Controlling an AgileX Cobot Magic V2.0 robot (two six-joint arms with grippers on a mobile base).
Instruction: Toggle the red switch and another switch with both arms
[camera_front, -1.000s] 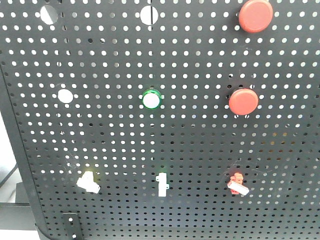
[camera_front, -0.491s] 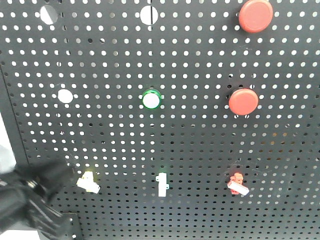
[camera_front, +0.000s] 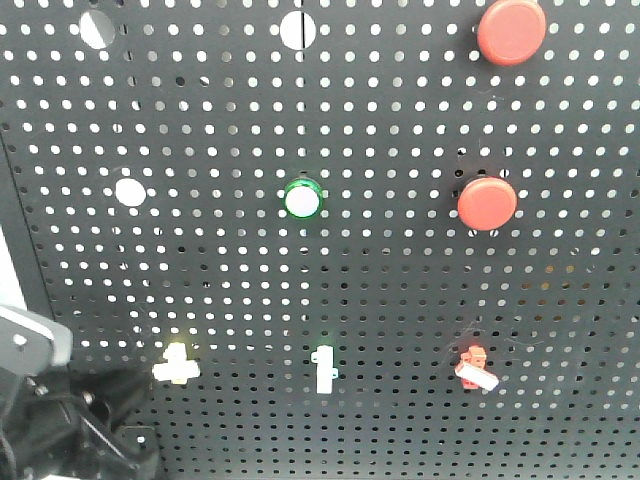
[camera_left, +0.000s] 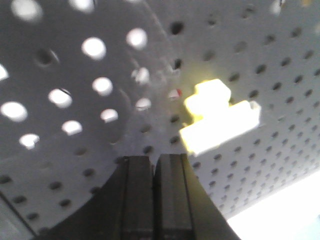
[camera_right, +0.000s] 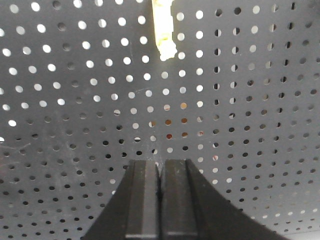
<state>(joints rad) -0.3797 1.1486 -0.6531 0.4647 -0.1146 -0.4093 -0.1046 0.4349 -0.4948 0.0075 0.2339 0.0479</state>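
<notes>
The red switch (camera_front: 475, 367), small with a white lever, sits low on the right of the black pegboard (camera_front: 400, 290). The pale-yellow switch (camera_front: 175, 366) sits low on the left. In the left wrist view this yellow switch (camera_left: 220, 119) is just up and right of my left gripper (camera_left: 155, 160), which is shut and empty, and a small gap shows between them. The left arm (camera_front: 75, 430) shows at the bottom left corner. My right gripper (camera_right: 160, 163) is shut, close to bare pegboard. The red switch is outside the right wrist view.
Two large round red push buttons (camera_front: 511, 30) (camera_front: 487, 203) sit at the right, a green-ringed button (camera_front: 302, 199) in the middle, and an upright white toggle (camera_front: 323, 368) low in the centre. A pale lever (camera_right: 164, 30) hangs at the top of the right wrist view.
The left arm came up at the bottom left beside the pale-yellow switch, then dropped lower. That switch's lever slanted down to the right before and now looks level.
</notes>
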